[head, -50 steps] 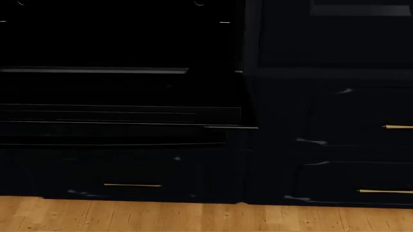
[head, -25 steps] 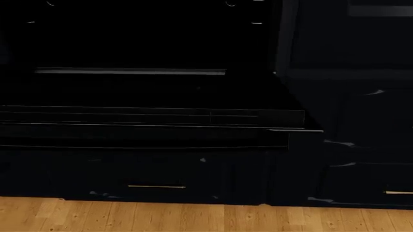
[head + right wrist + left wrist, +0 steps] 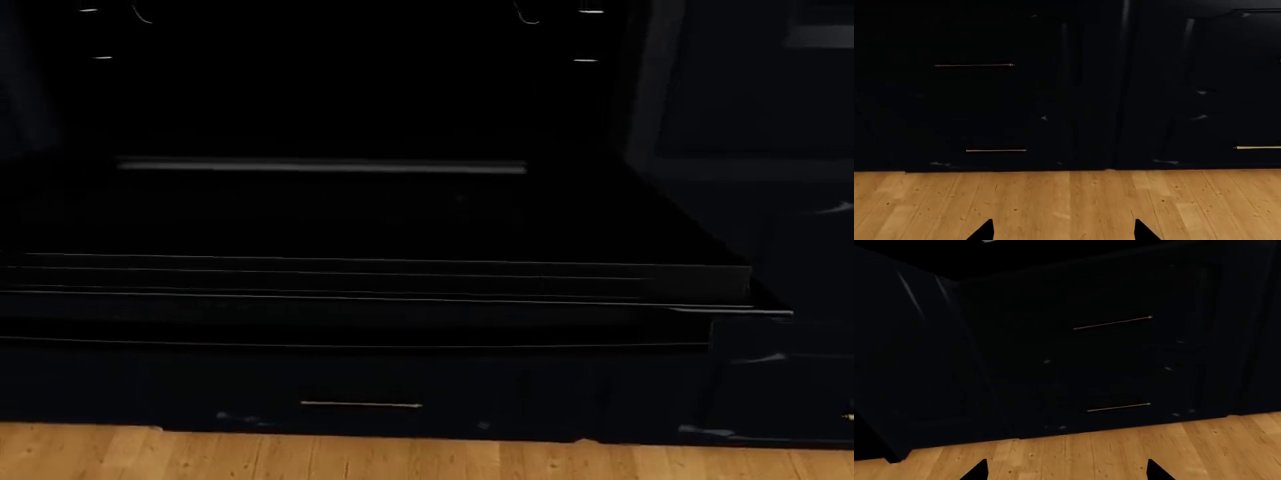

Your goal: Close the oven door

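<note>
In the head view the oven door (image 3: pixel 400 230) is a wide glossy black panel folded down flat in front of the dark oven cavity (image 3: pixel 334 90). Its pale front edge lines run across the view. Neither arm shows in the head view. My left gripper (image 3: pixel 1067 473) is open, with only two dark fingertips (image 3: pixel 978 471) showing over the wood floor. My right gripper (image 3: pixel 1062 232) is open too, its fingertips (image 3: pixel 982 231) wide apart above the floor with nothing between them. I cannot make out the oven door in either wrist view.
A navy drawer with a gold bar handle (image 3: pixel 360 405) sits below the oven door. Dark cabinets (image 3: pixel 774 120) stand to its right. The left wrist view faces drawer handles (image 3: pixel 1113 323), the right wrist view handles (image 3: pixel 974 65). Wood floor (image 3: pixel 400 458) runs along the front.
The head view has shifted: the oven and its folded-down door slid to the right and now look larger and closer. The door itself stays down.
</note>
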